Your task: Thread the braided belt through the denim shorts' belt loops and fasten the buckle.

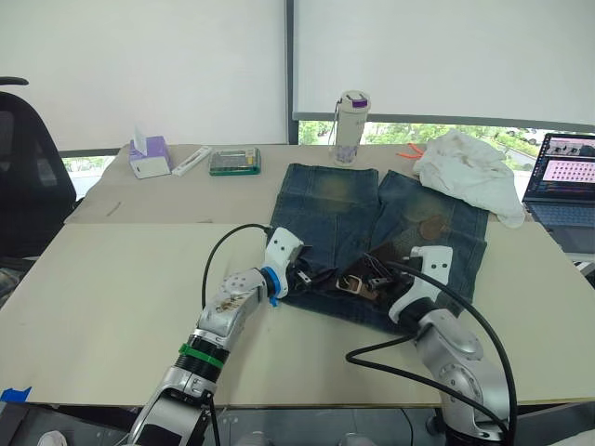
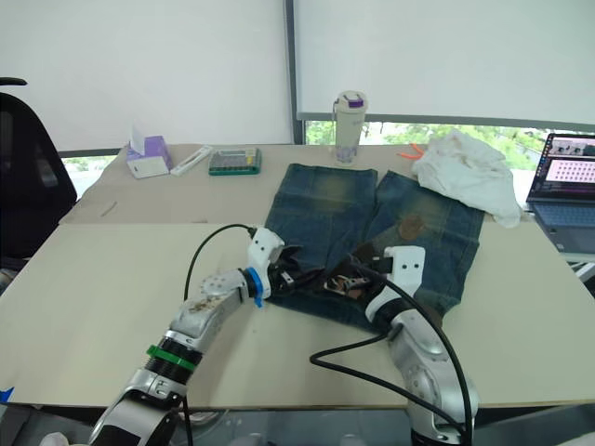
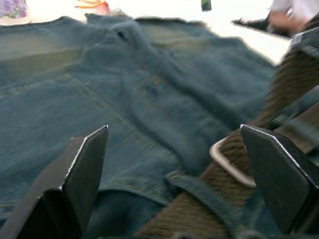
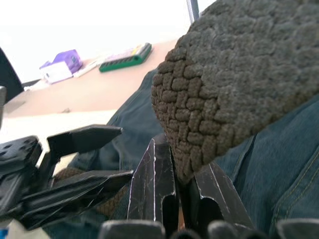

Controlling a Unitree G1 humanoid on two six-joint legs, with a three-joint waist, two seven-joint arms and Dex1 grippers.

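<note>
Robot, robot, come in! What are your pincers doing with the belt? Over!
Right pincer shut on braided belt. Left pincer open over buckle at the denim shorts waistband. Nothing in the way.

Both arms were silver metal with white wrist housings and looping black cables; the left arm (image 1: 216, 325) wore blue and green bands behind its black jaws

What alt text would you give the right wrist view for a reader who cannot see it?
The right hand pinches the braided belt, which looms large above the denim shorts. The left hand reaches in over the shorts nearby, and a green calculator and a purple tissue box sit farther off on the table.
</note>
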